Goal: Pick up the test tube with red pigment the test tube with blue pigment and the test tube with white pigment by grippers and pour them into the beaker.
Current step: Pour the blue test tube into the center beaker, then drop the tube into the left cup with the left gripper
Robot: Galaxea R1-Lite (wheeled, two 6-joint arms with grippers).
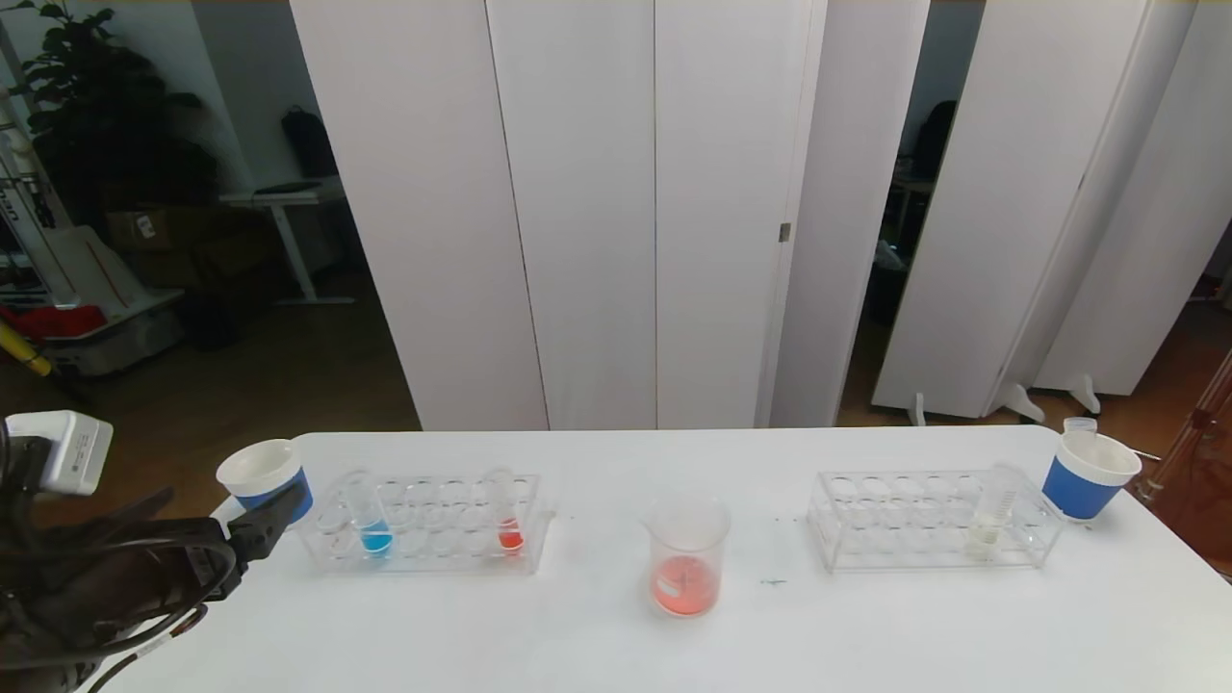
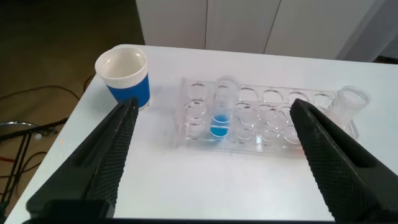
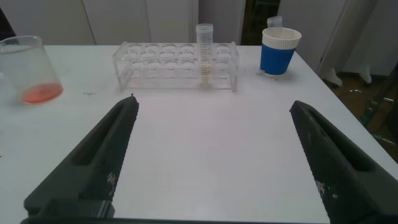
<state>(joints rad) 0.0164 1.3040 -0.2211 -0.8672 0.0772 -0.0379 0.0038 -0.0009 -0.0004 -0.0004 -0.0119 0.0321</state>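
1. Test tube with blue pigment (image 1: 374, 525): stands upright in the left clear rack (image 1: 423, 558), lower left of the head view, in a hole near the rack's left end. Its liquid fills only the rounded bottom. It looks light, stiff and smooth, so probably slippery; the bare upper wall above the rack top is the sensible place to grip.
2. Test tube with red pigment (image 1: 507, 520): upright in the same rack, toward its right end, well apart from the blue one, with a little orange-red liquid at its base.
3. Test tube with white pigment (image 1: 991, 520): upright in the right clear rack (image 1: 924, 553), lower right of the head view, near that rack's right end. Its pale contents are hard to make out; they seem to sit low.
4. Beaker (image 1: 685, 553): on the white table (image 1: 616, 645) between the two racks, lower centre, already holding a shallow orange-red layer. Thin clear glass, so likely fragile and easily tipped.
5. Left gripper (image 2: 214, 146): jaws spread wide and empty, hovering short of the left rack and facing the blue tube.
6. Right gripper (image 3: 211, 152): jaws spread wide and empty, above bare table, well short of the right rack.
7. Two blue-and-white paper cups (image 1: 265, 476) (image 1: 1090, 474): one beside each rack's outer end.
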